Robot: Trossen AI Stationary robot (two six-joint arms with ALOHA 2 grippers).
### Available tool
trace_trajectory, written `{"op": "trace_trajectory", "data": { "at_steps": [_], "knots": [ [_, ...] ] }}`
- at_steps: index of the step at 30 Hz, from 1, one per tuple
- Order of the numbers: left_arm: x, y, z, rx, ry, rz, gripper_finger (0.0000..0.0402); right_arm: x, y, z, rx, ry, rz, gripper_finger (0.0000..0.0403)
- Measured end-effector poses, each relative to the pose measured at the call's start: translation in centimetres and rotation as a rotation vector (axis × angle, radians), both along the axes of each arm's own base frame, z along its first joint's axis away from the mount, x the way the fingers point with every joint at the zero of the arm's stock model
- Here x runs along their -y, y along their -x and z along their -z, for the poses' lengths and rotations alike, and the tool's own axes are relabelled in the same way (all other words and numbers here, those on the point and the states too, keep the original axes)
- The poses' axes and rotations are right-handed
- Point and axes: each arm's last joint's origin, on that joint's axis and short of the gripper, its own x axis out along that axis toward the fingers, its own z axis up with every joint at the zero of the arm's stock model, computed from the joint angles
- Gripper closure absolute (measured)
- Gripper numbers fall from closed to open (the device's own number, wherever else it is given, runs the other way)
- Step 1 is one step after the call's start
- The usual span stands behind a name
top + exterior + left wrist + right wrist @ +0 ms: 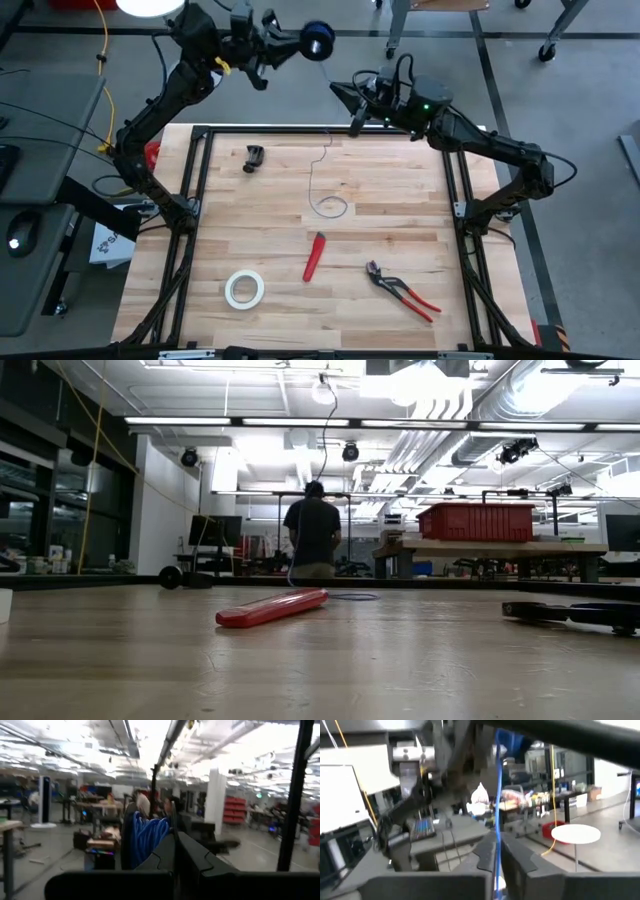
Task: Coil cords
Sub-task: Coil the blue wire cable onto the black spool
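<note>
From above, my left pincer (296,42) is raised past the far edge of the table (400,225), clamped on the small black spool (318,40), which carries blue windings. My right pincer (340,92) hangs just off the far edge, to the right of the spool, fingers pinched narrow. The thin wire (322,170) runs from that far edge down onto the wood and ends in a loose loop near the table's middle. Also on the table: a black clip (254,158) at far left, a red-handled tool (314,255) near centre, a white tape roll (244,288) at near left, red-handled pliers (402,291) at near right.

Low view: the red tool (272,607) lies flat on the wood; the pliers (575,612) show at the right edge. The loop of wire (350,597) lies behind the red tool, and a strand rises from it to the top of the frame. A person (312,540) stands far off in the room, beside a red bin (478,522).

Left wrist view: my fingers (197,857) are shut on the spool (142,837), blue turns showing.

Right wrist view: my fingers (517,855) stand nearly closed with the blue wire (498,795) running straight between them, pinched.
</note>
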Motion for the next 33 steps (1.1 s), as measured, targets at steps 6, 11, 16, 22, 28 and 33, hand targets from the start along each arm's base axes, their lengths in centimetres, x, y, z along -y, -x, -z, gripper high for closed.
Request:
{"op": "trace_trajectory", "data": {
  "at_steps": [6,11,16,22,28,33],
  "knots": [
    [0.2,0.3,-0.6,0.039,0.005,0.012,0.0401,0.1,-0.2,0.3,-0.018,-0.019,0.002,0.0299],
    [0.2,0.3,-0.6,0.04,0.009,0.019,0.0401,0.3,-1.0,1.3,-0.038,-0.089,0.007,0.0239],
    [0.2,0.3,-0.5,0.038,0.01,0.021,0.0401,0.6,-2.1,2.3,-0.055,-0.119,0.003,0.0227],
    [0.1,0.3,-0.5,0.037,0.011,0.022,0.0401,0.9,-3.4,3.7,-0.074,-0.189,-0.029,0.0226],
    [0.2,0.3,-0.5,0.036,0.012,0.023,0.0401,1.2,-4.7,5.2,-0.118,-0.212,-0.046,0.0226],
    [0.2,0.3,-0.5,0.036,0.012,0.024,0.0401,1.3,-5.0,5.6,-0.138,-0.209,-0.043,0.0226]
  ]
}}
